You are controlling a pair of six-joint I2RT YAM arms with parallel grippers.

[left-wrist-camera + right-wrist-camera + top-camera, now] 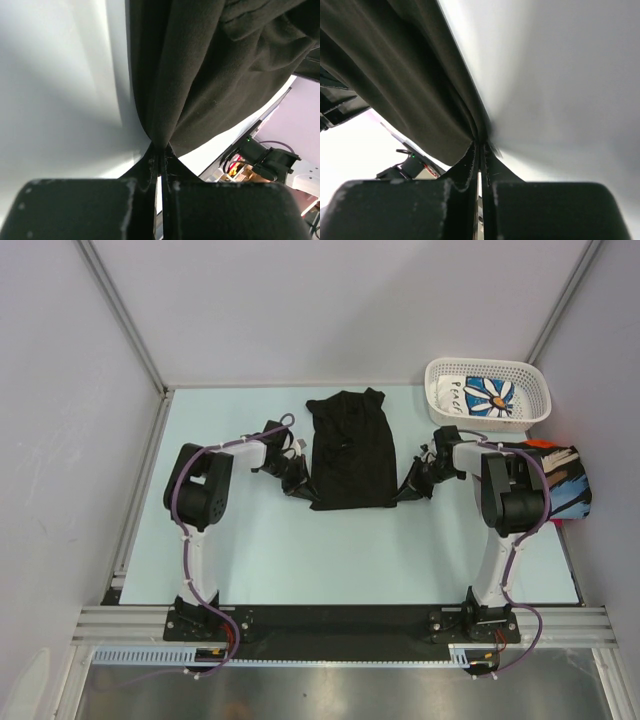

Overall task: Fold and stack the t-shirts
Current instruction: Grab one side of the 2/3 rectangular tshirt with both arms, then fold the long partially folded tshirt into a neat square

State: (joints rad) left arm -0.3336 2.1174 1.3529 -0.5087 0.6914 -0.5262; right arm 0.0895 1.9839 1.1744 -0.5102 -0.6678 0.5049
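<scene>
Clamping my left gripper (160,150) and right gripper (480,146) on the black t-shirt (348,455) hem to fold; next, I should lift both evenly, away from me.

1. Black t-shirt (350,450): one.
2. White daisy-print t-shirt (487,397): one.
3. Pile of printed shirts (568,485): one; its number of shirts cannot be told.
4. Basket (538,390): one.
5. Table (260,550): one.
6. Grippers: two, left gripper (297,480) and right gripper (412,488).

bare table (300,565) nearside, black t-shirt (348,455) mid-table, basket (536,390) and shirt pile (566,486) blocking right
</scene>
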